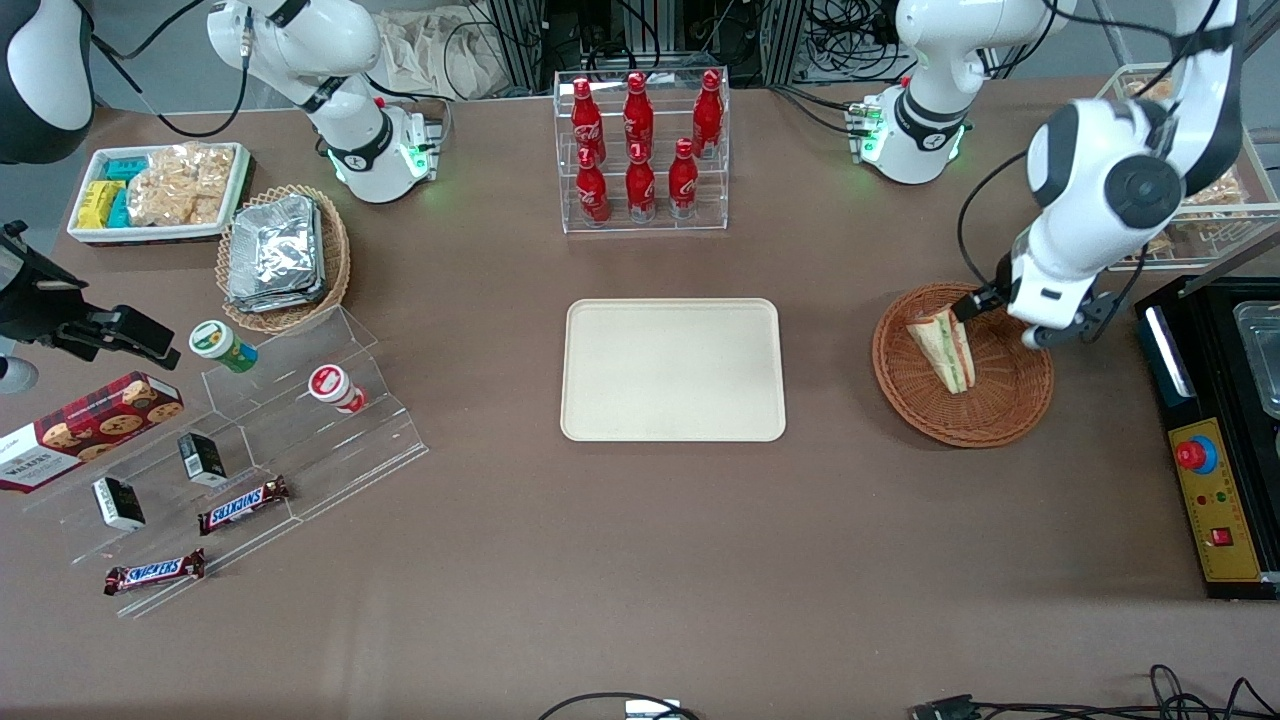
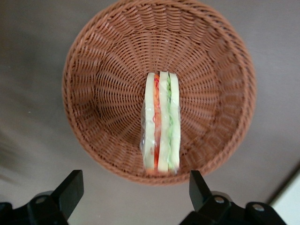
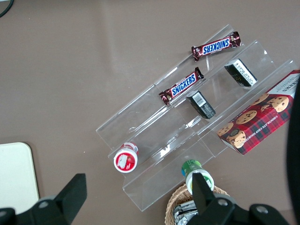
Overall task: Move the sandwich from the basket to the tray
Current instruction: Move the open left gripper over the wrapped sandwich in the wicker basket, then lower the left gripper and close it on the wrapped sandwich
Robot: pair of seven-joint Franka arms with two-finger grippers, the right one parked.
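The sandwich (image 1: 945, 347) (image 2: 161, 123), a wedge with green and orange filling, stands on edge in the reddish-brown wicker basket (image 1: 1005, 398) (image 2: 108, 89) toward the working arm's end of the table. My left gripper (image 1: 1000, 317) (image 2: 135, 190) hovers above the basket's rim farthest from the front camera, open, its black fingers (image 2: 70, 190) wide apart with nothing between them and clear of the sandwich. The cream tray (image 1: 672, 369) lies flat in the middle of the table, with nothing on it.
A clear rack of red bottles (image 1: 640, 150) stands farther from the front camera than the tray. A black machine (image 1: 1215, 420) sits beside the basket at the table's end. A tan basket of foil packets (image 1: 280, 255), a white snack dish (image 1: 155, 190) and an acrylic stand (image 1: 250, 440) lie toward the parked arm's end.
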